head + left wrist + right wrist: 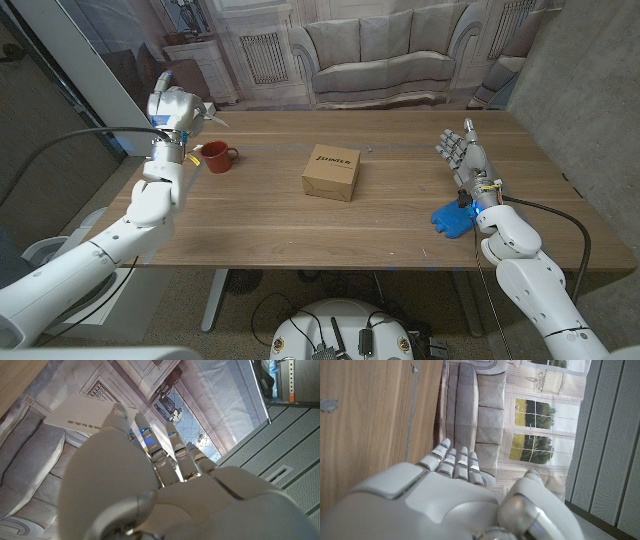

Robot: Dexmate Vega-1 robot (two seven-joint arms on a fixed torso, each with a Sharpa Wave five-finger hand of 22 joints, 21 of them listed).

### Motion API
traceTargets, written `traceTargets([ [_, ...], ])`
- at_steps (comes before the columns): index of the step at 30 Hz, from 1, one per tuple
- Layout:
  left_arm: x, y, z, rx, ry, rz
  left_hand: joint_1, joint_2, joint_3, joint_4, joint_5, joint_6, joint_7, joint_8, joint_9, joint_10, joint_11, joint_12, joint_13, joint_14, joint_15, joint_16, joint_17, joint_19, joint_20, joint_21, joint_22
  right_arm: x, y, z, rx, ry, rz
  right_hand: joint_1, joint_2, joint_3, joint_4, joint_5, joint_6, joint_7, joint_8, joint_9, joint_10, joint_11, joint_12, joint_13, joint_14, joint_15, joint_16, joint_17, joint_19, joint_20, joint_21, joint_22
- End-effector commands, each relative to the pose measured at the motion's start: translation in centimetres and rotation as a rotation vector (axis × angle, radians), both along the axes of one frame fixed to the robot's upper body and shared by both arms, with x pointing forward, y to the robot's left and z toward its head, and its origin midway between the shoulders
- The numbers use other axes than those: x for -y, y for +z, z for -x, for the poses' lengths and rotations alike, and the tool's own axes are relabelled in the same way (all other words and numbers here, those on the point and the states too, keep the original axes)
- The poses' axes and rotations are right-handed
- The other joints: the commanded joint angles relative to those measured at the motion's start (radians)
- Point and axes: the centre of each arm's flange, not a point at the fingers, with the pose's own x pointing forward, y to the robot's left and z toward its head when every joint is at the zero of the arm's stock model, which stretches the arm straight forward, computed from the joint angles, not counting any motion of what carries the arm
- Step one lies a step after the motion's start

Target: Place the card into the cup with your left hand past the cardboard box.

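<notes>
Card (80, 414), white with a line of small print, is pinched in the fingers (120, 420) of the left hand (172, 108), which is raised near the table's far left corner. Just beside that hand, toward the middle, a red cup (218, 157) is seen standing on the wooden table (250, 215). The cardboard box (331, 172) is set at the middle. The right hand (462, 152) is held upright at the right side, fingers apart and holding nothing, with a blue object (450, 219) lying by its wrist.

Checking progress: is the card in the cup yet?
No. The left hand holds the card raised beside the red cup.
</notes>
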Motion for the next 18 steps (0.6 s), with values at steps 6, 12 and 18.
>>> traceTargets([
  [6, -1.5, 0.7, 0.3, -0.018, 0.120, -0.034, 0.011, 0.000, 0.012, 0.001, -0.002, 0.013, 0.002, 0.003, 0.002, 0.008, -0.003, -0.003, 0.003, 0.014, -0.154, -0.004, 0.002, 0.009, -0.080, -0.003, 0.004, 0.0, -0.1, -0.3, -0.006, -0.001, -0.002, 0.002, 0.004, -0.002, 0.001, 0.002, 0.009, 0.004, 0.004, 0.004, 0.008, 0.001, 0.002, 0.004, 0.009, 0.000, 0.004, 0.004, 0.012, -0.006, -0.003, 0.003],
  [12, -1.9, 0.9, 0.1, -0.022, 0.134, -0.032, 0.011, -0.001, 0.013, 0.002, -0.002, 0.013, 0.002, 0.003, 0.002, 0.008, -0.003, -0.003, 0.003, 0.015, -0.153, -0.004, 0.002, 0.009, -0.080, -0.003, 0.004, 0.1, -0.4, -0.3, -0.009, -0.004, -0.007, 0.002, 0.005, -0.003, 0.001, 0.002, 0.009, 0.005, 0.004, 0.004, 0.008, 0.004, 0.001, 0.004, 0.009, 0.000, 0.004, 0.004, 0.013, -0.007, -0.003, 0.003],
  [18, -2.7, 1.0, -0.1, -0.023, 0.154, -0.019, 0.011, 0.000, 0.014, 0.002, -0.002, 0.014, 0.003, 0.003, 0.002, 0.009, -0.003, -0.003, 0.004, 0.017, -0.153, -0.004, 0.002, 0.010, -0.081, -0.003, 0.004, 0.1, -0.5, -0.3, -0.013, -0.007, -0.009, 0.002, 0.005, -0.003, 0.001, 0.002, 0.009, 0.005, 0.003, 0.004, 0.006, -0.001, 0.000, 0.004, 0.009, 0.001, 0.004, 0.004, 0.013, -0.007, -0.003, 0.003],
])
